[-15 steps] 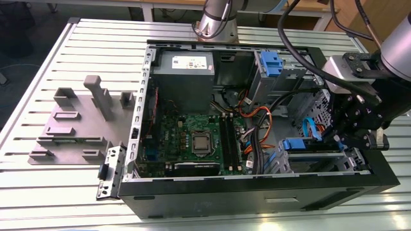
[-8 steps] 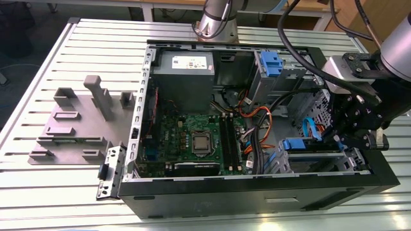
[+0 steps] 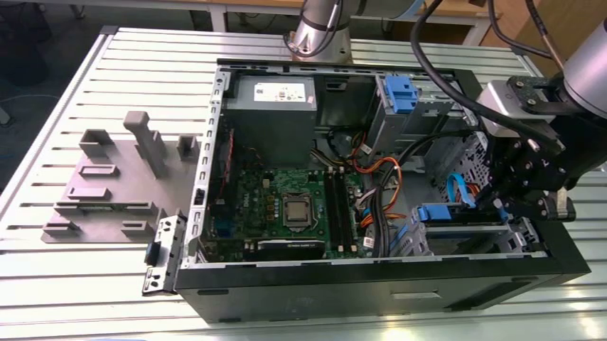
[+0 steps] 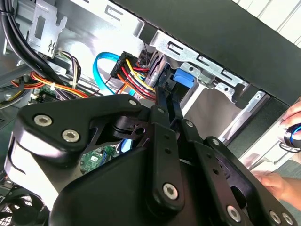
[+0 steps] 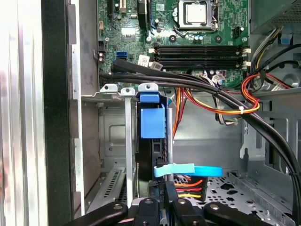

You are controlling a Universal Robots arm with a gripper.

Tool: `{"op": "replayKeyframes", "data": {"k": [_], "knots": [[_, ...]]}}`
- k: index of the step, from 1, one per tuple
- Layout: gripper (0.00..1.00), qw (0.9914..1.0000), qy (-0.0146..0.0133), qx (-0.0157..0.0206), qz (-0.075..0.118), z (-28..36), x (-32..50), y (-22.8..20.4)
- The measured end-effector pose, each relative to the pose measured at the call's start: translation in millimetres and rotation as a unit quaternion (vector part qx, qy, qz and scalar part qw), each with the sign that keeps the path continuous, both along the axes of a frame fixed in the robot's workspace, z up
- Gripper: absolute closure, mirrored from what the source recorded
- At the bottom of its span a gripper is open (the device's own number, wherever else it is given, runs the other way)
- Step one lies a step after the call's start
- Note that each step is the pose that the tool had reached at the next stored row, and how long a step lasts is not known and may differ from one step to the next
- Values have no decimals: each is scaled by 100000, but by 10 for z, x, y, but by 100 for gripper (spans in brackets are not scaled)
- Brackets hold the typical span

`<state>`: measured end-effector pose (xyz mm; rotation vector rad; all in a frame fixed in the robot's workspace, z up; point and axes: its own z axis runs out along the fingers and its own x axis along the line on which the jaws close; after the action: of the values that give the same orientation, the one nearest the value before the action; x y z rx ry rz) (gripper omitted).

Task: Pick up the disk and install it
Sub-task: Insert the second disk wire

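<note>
Gripper (image 3: pixel 517 202) is down inside the open PC case (image 3: pixel 379 280) at the lower drive bay (image 5: pixel 110 99), fingers closed just short of the disk (image 5: pixel 153 122). The disk sits directly ahead of the fingertips, standing on edge in the bay slot, its long axis in line with the gripper. The first wrist view shows its blue carrier tab and the motherboard (image 5: pixel 197 28) beyond; the second wrist view shows a person's hand (image 4: pixel 277 181) outside the case.

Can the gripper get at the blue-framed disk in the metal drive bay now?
Probably yes: the gripper sits at the open grey metal bay, in line with the disk in its blue plastic carrier. Only a light-blue flat cable and some red, orange and yellow wires cross between them.
</note>
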<state>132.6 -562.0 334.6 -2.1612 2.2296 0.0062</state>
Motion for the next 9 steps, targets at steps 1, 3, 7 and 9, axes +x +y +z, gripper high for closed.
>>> {"op": "replayKeyframes", "data": {"k": [1,3,7,9], "knots": [[83,100000,-1,3,-1,-2,-1,0],[83,100000,-1,7,-1,-8,-3,0],[83,100000,-1,-46,1,-28,-5,0],[83,100000,-1,-26,-1,-33,-5,0]]}}
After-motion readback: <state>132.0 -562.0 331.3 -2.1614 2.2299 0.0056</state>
